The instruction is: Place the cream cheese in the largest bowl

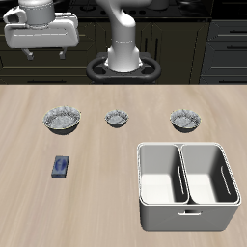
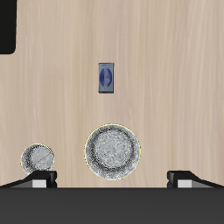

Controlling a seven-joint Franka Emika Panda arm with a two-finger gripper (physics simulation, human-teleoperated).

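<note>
Fingers spread above largest bowl, cream cheese apart

The bench is pale matt wood grain; the bin looks smooth white plastic (slightly glossy); the largest bowl has a mottled, speckled glaze.

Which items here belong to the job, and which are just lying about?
Job: small flat blue cream cheese box; widest grey-white speckled bowl; two-finger gripper, raised far from both.

Lying about: two smaller speckled bowls; white two-compartment rectangular bin.
</note>
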